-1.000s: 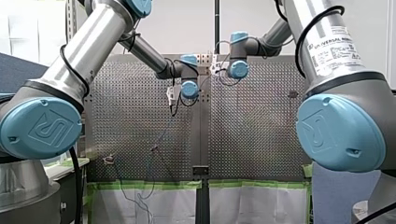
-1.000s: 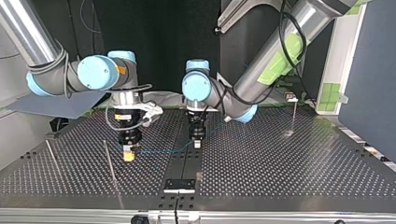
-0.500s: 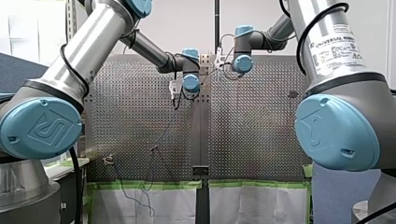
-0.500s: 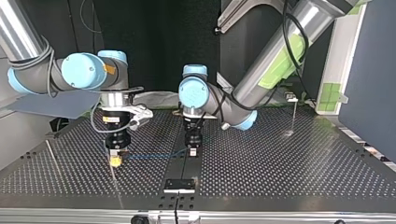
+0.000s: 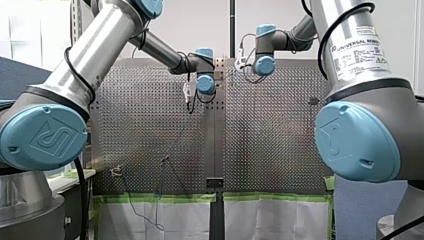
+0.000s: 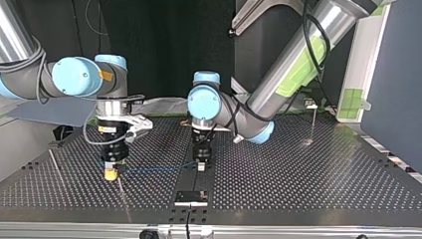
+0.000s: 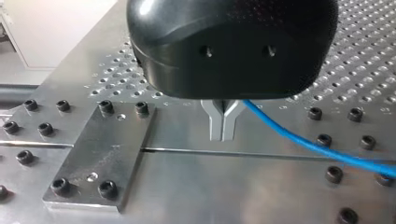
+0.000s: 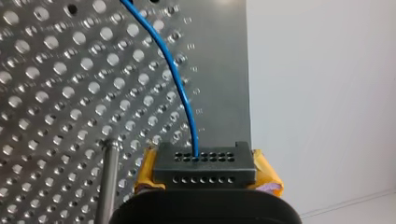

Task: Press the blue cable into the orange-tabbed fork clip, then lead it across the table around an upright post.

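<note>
**Blue cable strung between both grippers, low over table**

Nearly straight span of blue cable at top view's left-centre, just above perforated table, one end in each gripper.

Right gripper: at span's left end in top view, pointing straight down. Yellow pads clenched, black block between them. Cable seen in right wrist view: enters from ahead, ends at block's top row of holes. Grasping the cable.

Upright post: just beside right gripper in its wrist view. Contact with cable: cannot tell.

Left gripper: at span's right end in top view, over centre seam, pointing down. Metal fingers pressed together at tips, pinching the cable. Cable exits beside them under the black housing, trails off past bolt heads.

Bolted plate: just beside left gripper's fingers, straddling the seam.

Second post: at top view's right, well apart from both grippers. Slanted rod: near top view's left edge.

Front view: both wrists over far end of table. Thin line down from left wrist to small fixture near table's near edge, too small to identify.
</note>
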{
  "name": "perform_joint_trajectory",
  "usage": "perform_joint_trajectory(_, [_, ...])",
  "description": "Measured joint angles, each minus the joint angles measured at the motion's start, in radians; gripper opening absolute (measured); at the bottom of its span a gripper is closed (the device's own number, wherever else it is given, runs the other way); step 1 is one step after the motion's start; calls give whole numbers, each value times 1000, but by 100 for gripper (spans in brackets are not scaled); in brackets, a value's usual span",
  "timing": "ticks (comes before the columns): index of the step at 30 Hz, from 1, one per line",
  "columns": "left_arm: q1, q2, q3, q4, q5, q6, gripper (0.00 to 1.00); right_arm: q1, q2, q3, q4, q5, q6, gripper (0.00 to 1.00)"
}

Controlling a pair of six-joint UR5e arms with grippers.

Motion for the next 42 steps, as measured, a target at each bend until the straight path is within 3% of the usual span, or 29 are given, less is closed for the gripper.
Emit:
perform_joint_trajectory(10, [-3,0,60,-48,19,-14,0,-24,-7,0,7,0,3,0])
perform_joint_trajectory(20, [-4,0,73,-61,24,-20,0,-40,-12,0,10,0,4,0])
perform_joint_trajectory(36, [-22,0,102,-92,26,-15,0,-74,-34,0,12,-2,24,0])
perform_joint_trajectory(42, [-30,-1,117,-105,30,-15,0,-94,-38,0,37,-3,27,0])
